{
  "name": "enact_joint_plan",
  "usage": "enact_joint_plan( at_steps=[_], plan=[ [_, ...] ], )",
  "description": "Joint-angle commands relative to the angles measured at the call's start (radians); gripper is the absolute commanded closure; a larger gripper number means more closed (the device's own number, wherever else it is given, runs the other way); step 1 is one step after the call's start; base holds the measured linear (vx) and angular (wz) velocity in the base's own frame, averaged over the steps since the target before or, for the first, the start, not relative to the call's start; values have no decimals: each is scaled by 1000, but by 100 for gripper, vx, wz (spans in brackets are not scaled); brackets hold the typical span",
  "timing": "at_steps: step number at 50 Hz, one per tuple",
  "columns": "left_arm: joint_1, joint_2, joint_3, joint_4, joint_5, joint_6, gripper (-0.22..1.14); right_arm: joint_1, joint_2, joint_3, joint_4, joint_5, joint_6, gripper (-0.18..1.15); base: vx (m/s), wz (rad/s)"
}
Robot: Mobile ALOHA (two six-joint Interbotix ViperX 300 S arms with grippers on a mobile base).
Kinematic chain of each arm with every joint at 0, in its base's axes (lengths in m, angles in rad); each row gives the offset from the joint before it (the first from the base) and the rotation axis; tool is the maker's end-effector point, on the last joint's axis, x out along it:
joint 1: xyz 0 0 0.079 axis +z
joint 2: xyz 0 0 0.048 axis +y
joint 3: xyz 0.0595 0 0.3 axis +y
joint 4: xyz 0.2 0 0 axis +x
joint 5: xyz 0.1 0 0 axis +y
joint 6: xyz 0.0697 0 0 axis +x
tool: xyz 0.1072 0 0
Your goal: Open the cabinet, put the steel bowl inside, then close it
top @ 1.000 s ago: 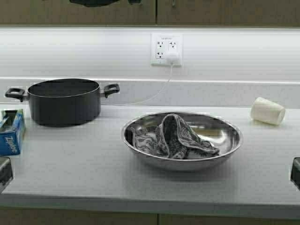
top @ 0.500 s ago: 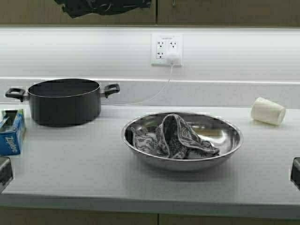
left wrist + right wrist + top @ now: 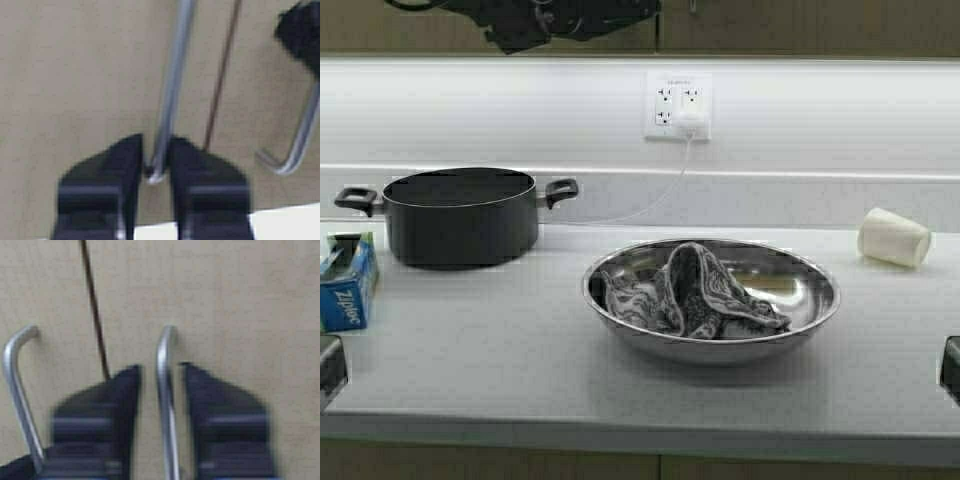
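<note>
The cabinet [image 3: 800, 25] runs along the top of the high view with both tan doors closed. My left arm [image 3: 550, 20] reaches up across the left door. In the left wrist view my left gripper [image 3: 156, 142] is shut on the lower end of the left door's slim metal handle [image 3: 175, 75]. In the right wrist view my right gripper [image 3: 160, 370] is open, with the right door's handle [image 3: 165, 405] between its fingers and a gap on each side. The steel bowl [image 3: 800, 300] sits on the counter at centre and holds a crumpled grey cloth [image 3: 690, 295].
A black two-handled pot [image 3: 460, 215] stands at the back left. A blue Ziploc box [image 3: 345, 285] lies at the left edge and a white paper cup [image 3: 892, 237] lies on its side at the right. A wall outlet [image 3: 677, 105] has a plug and cord.
My left arm has come further into the top of the high view, moving down and right across the left door. The whole scene has shifted slightly right. The doors stay closed.
</note>
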Motion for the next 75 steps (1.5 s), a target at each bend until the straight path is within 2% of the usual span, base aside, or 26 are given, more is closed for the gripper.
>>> enact_joint_plan(
  at_steps=[1, 2, 5, 9, 13, 22, 34, 39, 44, 54, 61, 65, 68, 71, 75],
  plan=[
    [6, -8, -48, 0, 12, -5, 104, -3, -9, -18, 23, -6, 0, 79, -1, -1],
    [5, -9, -46, 2, 17, -5, 105, -3, -14, -14, 28, -6, 0, 89, 0, 0],
    [5, -20, -34, 6, 25, -6, 95, -2, -31, 8, 29, -6, -2, 101, 0, 0],
    [-2, -54, 6, 23, 29, -12, 83, -2, -64, 49, 29, -5, -2, 94, -1, 1],
    [-3, -106, 58, 25, 51, -15, 86, -2, -115, 100, 29, 26, -3, 89, -1, 1],
    [-3, -253, 178, 28, 156, -9, 88, -2, -259, 207, 29, 181, -26, 90, 1, -1],
    [34, -482, 316, 46, 402, 25, 88, -28, -492, 313, 35, 469, -158, 90, 0, 0],
    [69, -594, 370, 78, 523, 31, 88, -103, -586, 347, 29, 617, -161, 90, -2, -2],
    [114, -724, 416, 109, 635, 32, 88, -224, -675, 394, 6, 759, -163, 90, -4, -2],
    [233, -953, 442, 178, 899, 32, 88, -430, -792, 430, -78, 996, -155, 90, -7, -1],
    [319, -1015, 466, 195, 931, 31, 88, -497, -795, 423, -124, 1091, -127, 88, -12, 0],
    [353, -1014, 474, 198, 931, 31, 83, -500, -781, 417, -149, 1114, -104, 80, -16, -1],
    [360, -1008, 477, 199, 931, 32, 72, -500, -773, 416, -184, 1124, -89, 63, -17, -4],
    [360, -991, 476, 204, 936, 32, 49, -502, -762, 410, -221, 1144, -80, 39, -17, -3],
    [360, -973, 476, 218, 948, 32, 8, -517, -749, 388, -259, 1203, -55, 2, -17, -3]
  ],
)
